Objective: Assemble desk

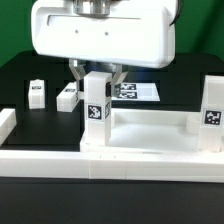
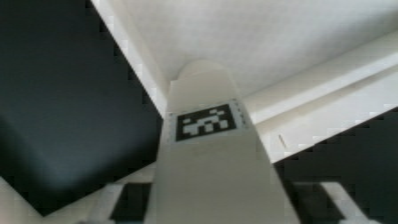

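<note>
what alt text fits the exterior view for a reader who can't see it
The robot's fingers flank an upright white tagged leg at one corner of the white tray-like tabletop; whether they clamp it is unclear. A second leg stands at the tabletop's end on the exterior view's right, and two loose legs sit on the black table.

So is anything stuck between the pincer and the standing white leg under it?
Nothing visible. The white square plastic leg with the black-white tag stands upright right between the pincer's fingers, at a corner of the white tray-like tabletop. Whether the fingers press on it cannot be told.
</note>
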